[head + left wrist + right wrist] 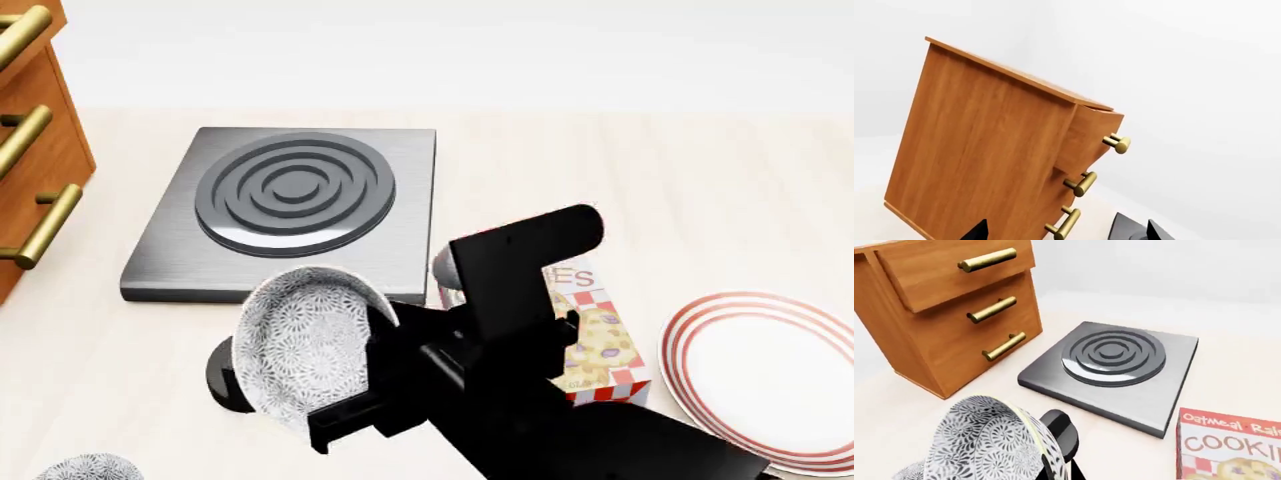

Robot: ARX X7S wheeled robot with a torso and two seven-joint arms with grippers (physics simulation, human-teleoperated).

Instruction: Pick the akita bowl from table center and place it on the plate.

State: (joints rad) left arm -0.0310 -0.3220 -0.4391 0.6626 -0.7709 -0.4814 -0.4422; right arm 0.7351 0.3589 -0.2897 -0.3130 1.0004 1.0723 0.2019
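My right gripper (384,352) is shut on the rim of the akita bowl (304,340), a speckled black-and-white bowl. It hangs tipped on its side above the table, just in front of the stove, with its inside towards the head camera. The right wrist view shows the bowl's patterned inside (984,445) and a black finger (1061,432) at its rim. The plate (767,375), white with red rings, lies on the table to the right, beyond a cookie box. My left gripper (1064,235) is open, holds nothing, and is out of the head view.
A grey stove plate (294,205) lies behind the bowl. A cookie box (598,345) stands between bowl and plate. A second speckled bowl (87,468) sits at the near left edge. A wooden drawer cabinet (34,130) with brass handles stands at the left.
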